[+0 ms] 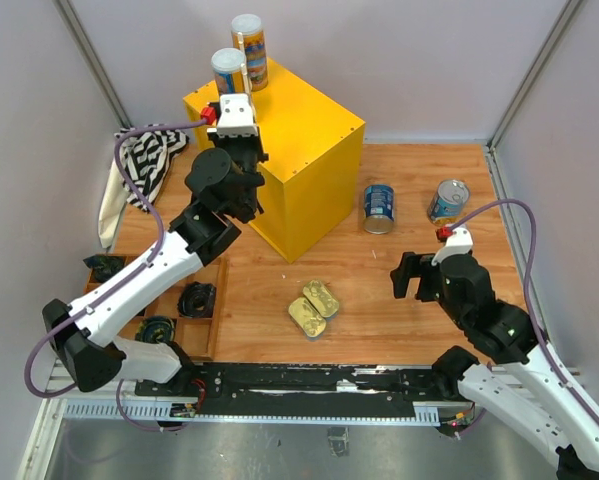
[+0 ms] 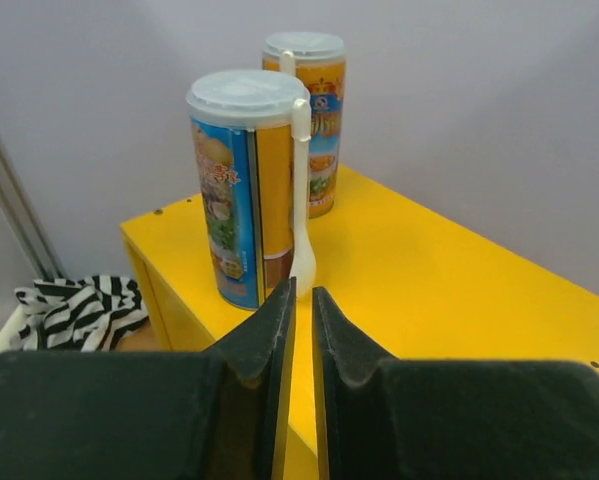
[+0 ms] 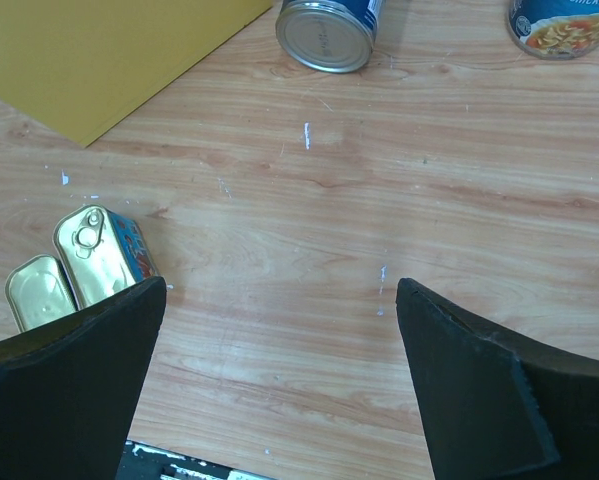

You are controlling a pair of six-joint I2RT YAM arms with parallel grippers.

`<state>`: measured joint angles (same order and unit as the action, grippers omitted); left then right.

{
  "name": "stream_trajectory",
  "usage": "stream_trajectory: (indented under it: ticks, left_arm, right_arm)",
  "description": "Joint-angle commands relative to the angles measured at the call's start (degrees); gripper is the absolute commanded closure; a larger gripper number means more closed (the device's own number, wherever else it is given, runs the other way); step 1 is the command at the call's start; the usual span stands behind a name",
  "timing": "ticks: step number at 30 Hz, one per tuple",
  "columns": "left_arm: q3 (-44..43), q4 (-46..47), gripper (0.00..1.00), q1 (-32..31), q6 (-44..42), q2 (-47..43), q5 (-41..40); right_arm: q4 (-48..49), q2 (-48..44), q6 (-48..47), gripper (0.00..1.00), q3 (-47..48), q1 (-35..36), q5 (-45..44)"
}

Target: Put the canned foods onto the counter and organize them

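Both tall cans point(image 1: 230, 72) stand on the yellow worktop point(image 1: 309, 140). Left pincer point(image 2: 302, 290) is nearly pressed together and empty; right pincer point(image 3: 281, 290) is spread. Blue cans point(image 1: 379, 208) and gold tins point(image 1: 315, 306) sit down beside it. Wooden tray point(image 1: 219, 315) holds black objects point(image 1: 196, 299).

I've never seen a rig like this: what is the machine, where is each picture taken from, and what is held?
These are two robot arms bolted to a wooden table. The wide picture looks down from above; the other two come from a camera on each wrist. The left gripper, jaws almost together, holds nothing and points at the near tall can and far tall can standing on the yellow counter. The right gripper hangs wide open, empty. On the table lie a left blue can, a right blue can and two gold tins.
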<state>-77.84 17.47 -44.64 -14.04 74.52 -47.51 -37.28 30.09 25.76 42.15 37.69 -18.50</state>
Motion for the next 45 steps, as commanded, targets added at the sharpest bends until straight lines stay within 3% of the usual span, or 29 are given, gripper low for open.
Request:
stream_trajectory:
  ticks: [1, 6, 10, 13, 27, 45]
  left_arm:
    - [-0.2, -1.84, 0.87, 3.43, 8.76, 0.73, 6.14]
    - [0.11, -2.74, 0.89, 8.7, 14.8, 1.0, 18.5]
    - [-1.9, -5.21, 0.91, 11.14, 14.4, 2.23, 26.14]
    - [-2.67, -6.8, 0.99, 13.64, 13.47, 2.62, 33.93]
    - [-9.4, -15.26, 1.0, 22.89, 9.94, 9.02, 61.97]
    - [-5.96, -10.09, 1.0, 29.2, 11.09, 10.41, 69.56]
  right_arm:
    - [1.39, 1.0, -0.7, 0.01, 0.08, -0.71, -0.16]
    - [2.05, 1.38, -2.12, 0.02, 0.01, -0.78, -0.61]
    - [3.18, 1.42, -2.56, 0.02, -0.72, -0.73, -0.51]
    - [3.89, 1.79, -3.12, 0.02, -0.86, -0.69, -0.24]
    - [5.21, 2.21, -5.46, 0.02, -0.71, -0.78, -1.16]
    - [7.95, 6.58, -6.94, 0.02, 0.08, -0.8, -0.56]
